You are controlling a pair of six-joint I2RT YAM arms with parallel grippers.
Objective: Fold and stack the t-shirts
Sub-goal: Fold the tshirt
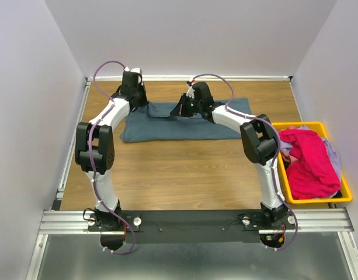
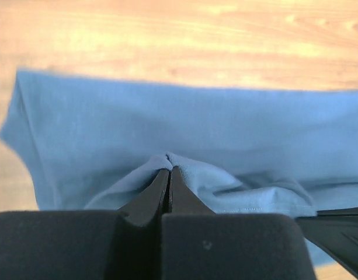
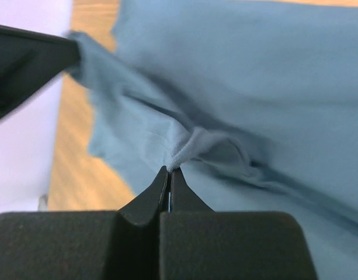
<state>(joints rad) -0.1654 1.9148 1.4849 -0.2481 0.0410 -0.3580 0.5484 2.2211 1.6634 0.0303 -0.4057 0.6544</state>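
Observation:
A slate blue-grey t-shirt (image 1: 184, 123) lies spread on the wooden table near the back wall. My left gripper (image 1: 134, 100) is shut on a pinch of its cloth near the left back edge; the left wrist view shows the fold (image 2: 167, 158) rising between the closed jaws. My right gripper (image 1: 180, 109) is shut on a pinch of the same shirt near its middle back edge, seen in the right wrist view (image 3: 184, 149). A magenta-pink t-shirt (image 1: 310, 163) lies crumpled in the bin, with pale grey-blue cloth (image 1: 335, 156) under it.
A yellow plastic bin (image 1: 319, 200) stands at the right edge of the table. White walls close the back and both sides. Bare wood lies in front of the shirt. The left gripper's body shows in the right wrist view (image 3: 27, 64).

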